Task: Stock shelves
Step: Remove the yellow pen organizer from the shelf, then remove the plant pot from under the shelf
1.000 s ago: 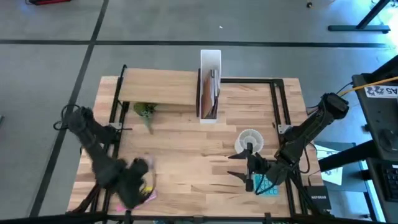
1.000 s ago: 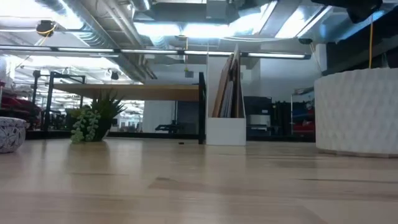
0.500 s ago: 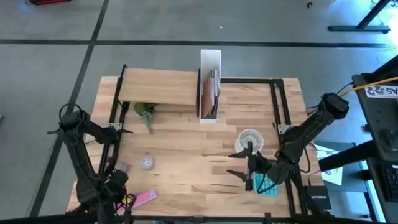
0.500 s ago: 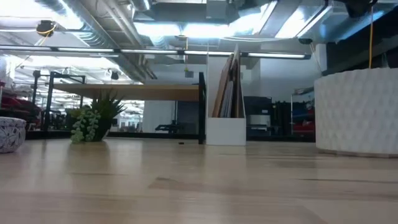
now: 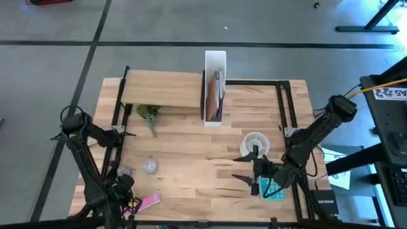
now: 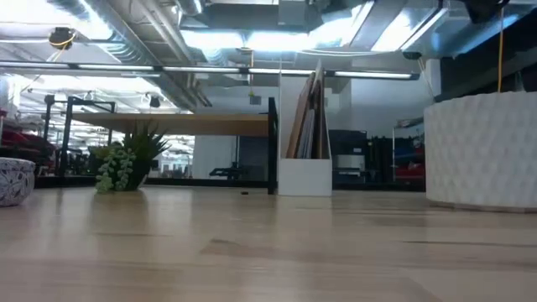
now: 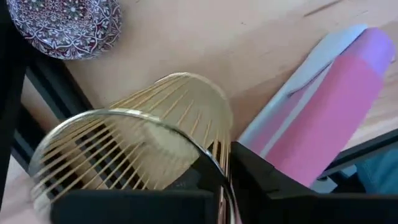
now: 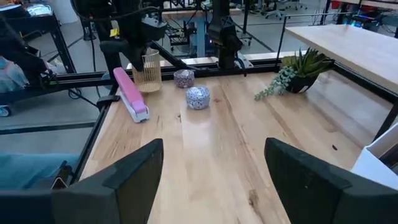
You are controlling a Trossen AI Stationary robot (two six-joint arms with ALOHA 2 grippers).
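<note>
The wood plank shelf (image 5: 162,89) stands at the table's far left, and the white file box (image 5: 215,63) with folders in it stands beside it. A small green plant (image 5: 147,114) sits on the tabletop at the shelf's near edge. My left gripper (image 5: 117,191) is at the near left corner, at a gold wire cup (image 7: 137,149) that stands next to a pink stapler-like thing (image 7: 329,106). My right gripper (image 8: 214,180) hovers open at the near right, beside a white ribbed pot (image 5: 255,143), with nothing between its fingers. My left gripper comes at the gold wire cup from above. One finger (image 7: 261,171) stands outside the cup's rim (image 7: 217,168), and a dark shape behind the wires looks like the other finger inside. The cup stands upright on the table.
Two small patterned bowls (image 5: 150,166) (image 5: 126,170) sit on the near left of the table. A teal thing (image 5: 275,189) lies under the right arm. Black rails (image 5: 283,108) run along the table's sides. Bare wood lies in the middle.
My left arm has swung from over the two bowls toward the table's near left corner, baring them. It has kept almost still for the last half second.
</note>
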